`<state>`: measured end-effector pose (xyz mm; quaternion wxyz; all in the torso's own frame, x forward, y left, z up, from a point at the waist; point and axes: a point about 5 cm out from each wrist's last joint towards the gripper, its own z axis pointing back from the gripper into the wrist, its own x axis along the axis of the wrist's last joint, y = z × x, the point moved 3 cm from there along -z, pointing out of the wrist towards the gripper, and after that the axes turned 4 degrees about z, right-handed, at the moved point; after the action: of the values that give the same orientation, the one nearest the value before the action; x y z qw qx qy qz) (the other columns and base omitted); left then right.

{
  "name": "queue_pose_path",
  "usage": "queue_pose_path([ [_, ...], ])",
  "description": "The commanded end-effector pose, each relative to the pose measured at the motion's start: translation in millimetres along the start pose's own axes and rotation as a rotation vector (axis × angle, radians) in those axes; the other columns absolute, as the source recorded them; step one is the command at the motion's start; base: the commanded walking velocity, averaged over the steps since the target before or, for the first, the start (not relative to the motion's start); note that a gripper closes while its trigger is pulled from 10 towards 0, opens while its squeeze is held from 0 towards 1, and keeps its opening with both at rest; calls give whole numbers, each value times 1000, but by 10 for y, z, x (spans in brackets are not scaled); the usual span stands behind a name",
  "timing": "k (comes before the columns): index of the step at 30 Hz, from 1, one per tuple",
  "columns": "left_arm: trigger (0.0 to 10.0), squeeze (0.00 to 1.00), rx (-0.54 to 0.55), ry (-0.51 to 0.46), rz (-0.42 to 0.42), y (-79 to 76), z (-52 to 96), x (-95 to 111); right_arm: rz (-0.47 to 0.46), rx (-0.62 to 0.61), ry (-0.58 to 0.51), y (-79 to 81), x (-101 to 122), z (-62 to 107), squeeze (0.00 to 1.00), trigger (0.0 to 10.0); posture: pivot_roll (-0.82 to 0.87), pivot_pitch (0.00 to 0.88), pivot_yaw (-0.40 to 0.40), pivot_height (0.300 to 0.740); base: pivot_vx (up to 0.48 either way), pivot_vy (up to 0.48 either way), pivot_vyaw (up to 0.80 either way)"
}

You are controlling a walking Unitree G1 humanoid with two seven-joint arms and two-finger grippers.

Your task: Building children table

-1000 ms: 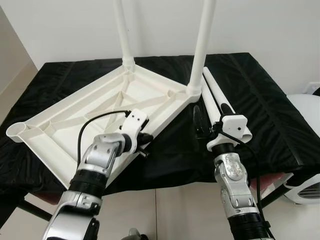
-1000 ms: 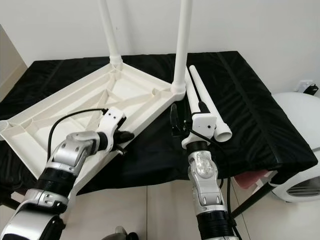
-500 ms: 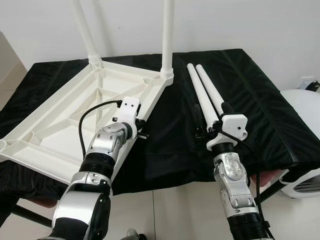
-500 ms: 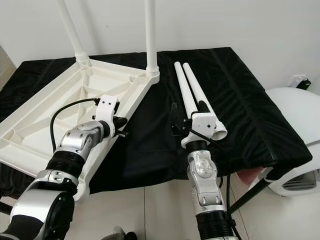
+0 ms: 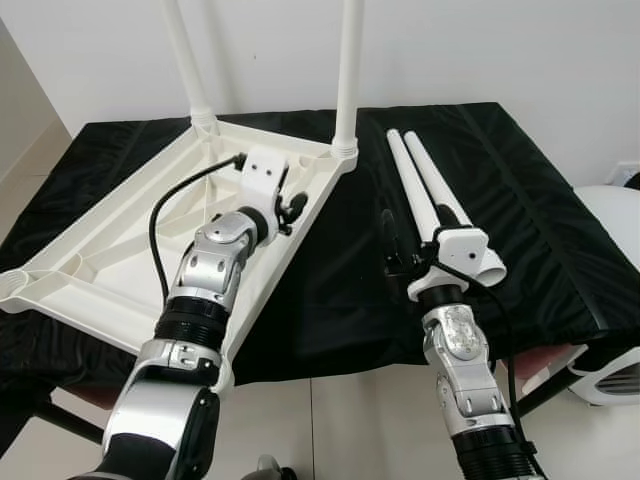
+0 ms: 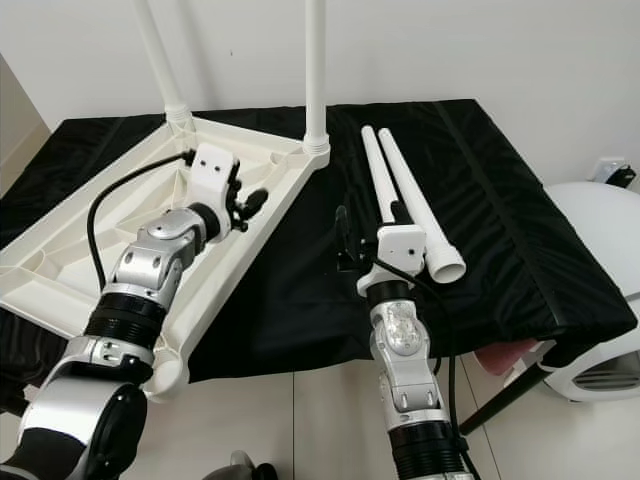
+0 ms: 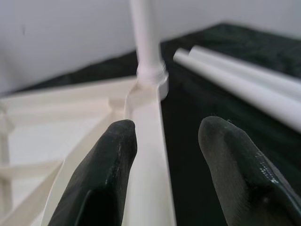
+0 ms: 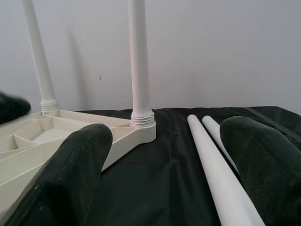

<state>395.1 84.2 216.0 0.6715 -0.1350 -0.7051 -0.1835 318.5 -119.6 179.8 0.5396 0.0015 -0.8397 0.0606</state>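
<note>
Compared with half a second ago, the left gripper (image 5: pixel 290 212) is sitting farther up the rim of the inverted white table top (image 5: pixel 120 262), nearer the corner that carries a fitted leg (image 5: pixel 348 75); the right gripper (image 6: pixel 365 232) is holding much the same place. The whole view is also shifting slightly between moments, so the camera is moving.

The upper ends of both fitted legs are running out of the picture, and the second one (image 5: pixel 188 62) is standing at the far corner. The near corner of the table top is partly hiding behind the left arm.

In the left wrist view the fingers (image 7: pixel 101 181) are standing apart, straddling the rim without closing on it. The right fingers (image 8: pixel 70 181) are also spread, hovering over the black-draped tabletop (image 5: pixel 520 190), with the two loose legs (image 5: pixel 425 190) lying side by side just ahead of them.
</note>
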Motion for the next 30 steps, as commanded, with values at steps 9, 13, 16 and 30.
queue_pose_path([
  [9,10000,0,-84,-117,-132,45,457,136,10,9,15,-32,-26,35,0,10000,-24,53,64,740,0,0,0],
  [13,10000,0,30,-26,-190,319,619,34,11,19,13,-42,-16,39,0,10000,-8,65,48,740,0,0,0],
  [16,10000,0,106,-3,-205,471,684,13,7,26,8,-35,-3,37,0,10000,-1,68,40,740,0,0,0],
  [30,10000,0,500,422,-616,1351,1235,-342,12,55,-4,-66,78,38,0,10000,-2,99,26,740,0,0,0],
])
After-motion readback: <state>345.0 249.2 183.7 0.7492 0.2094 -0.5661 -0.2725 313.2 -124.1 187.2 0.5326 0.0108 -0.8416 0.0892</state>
